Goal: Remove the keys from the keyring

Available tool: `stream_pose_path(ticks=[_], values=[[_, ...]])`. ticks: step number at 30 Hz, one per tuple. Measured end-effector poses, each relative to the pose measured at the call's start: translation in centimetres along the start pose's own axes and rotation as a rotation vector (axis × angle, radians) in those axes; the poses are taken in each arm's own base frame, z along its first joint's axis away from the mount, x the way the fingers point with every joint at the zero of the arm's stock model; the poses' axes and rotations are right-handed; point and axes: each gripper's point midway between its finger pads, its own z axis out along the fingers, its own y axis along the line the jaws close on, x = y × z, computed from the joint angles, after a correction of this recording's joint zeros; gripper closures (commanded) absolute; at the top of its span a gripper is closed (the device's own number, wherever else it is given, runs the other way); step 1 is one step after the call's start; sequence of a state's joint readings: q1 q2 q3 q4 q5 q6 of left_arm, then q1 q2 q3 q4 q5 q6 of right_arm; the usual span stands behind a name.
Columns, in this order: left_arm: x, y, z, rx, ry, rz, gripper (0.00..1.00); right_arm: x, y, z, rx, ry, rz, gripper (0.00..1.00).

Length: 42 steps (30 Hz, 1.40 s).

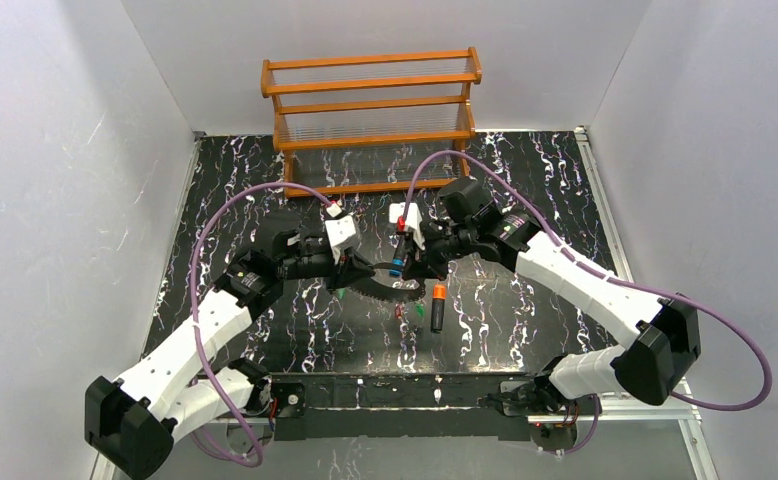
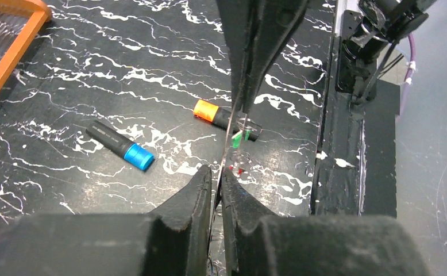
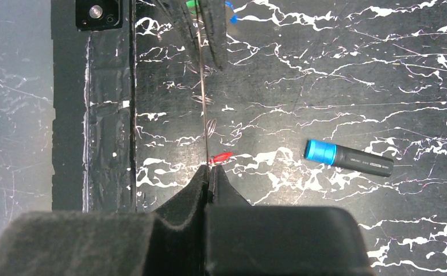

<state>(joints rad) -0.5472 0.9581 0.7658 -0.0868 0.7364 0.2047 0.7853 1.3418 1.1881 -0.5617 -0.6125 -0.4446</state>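
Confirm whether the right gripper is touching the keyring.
Touching. The right wrist view shows the right gripper pinched shut on the keyring at its thin edge, no gap.

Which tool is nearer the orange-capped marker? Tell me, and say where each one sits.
Right. The right tool grips the keyring just beside the orange-capped marker, above its cap. The left tool grips the keyring's opposite side, farther off.

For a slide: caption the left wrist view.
Both arms' jaws pinch the thin pale grey keyring edge-on; a green plastic-headed key dangles near the orange-capped black marker.
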Motion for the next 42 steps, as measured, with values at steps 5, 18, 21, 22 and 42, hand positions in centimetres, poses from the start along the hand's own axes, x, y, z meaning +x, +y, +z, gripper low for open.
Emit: stream_pose_path(ticks=[5,18,21,22,42], values=[[0.0,-0.3,-0.1,0.017,0.002,0.016,0.89,-0.1,0.2,0.0,-0.014,0.004,-0.009,0.99],[-0.4,-1.0,-0.3,0.039,-0.01,0.025,0.85,-1.4,0.1,0.5,-0.062,-0.023,-0.025,0.99],[-0.1,-0.9,-0.1,0.042,-0.001,0.015,1.0,-1.3,0.2,0.7,-0.077,-0.022,-0.023,0.99],[0.0,-0.9,0.0,0.044,0.002,0.013,1.0,-1.2,0.3,0.7,-0.078,-0.018,-0.022,0.99],[-1.4,1.8,-1.2,-0.206,-0.101,-0.062,1.0,-0.6,-4.2,-2.3,0.387,-0.19,-0.021,0.07]])
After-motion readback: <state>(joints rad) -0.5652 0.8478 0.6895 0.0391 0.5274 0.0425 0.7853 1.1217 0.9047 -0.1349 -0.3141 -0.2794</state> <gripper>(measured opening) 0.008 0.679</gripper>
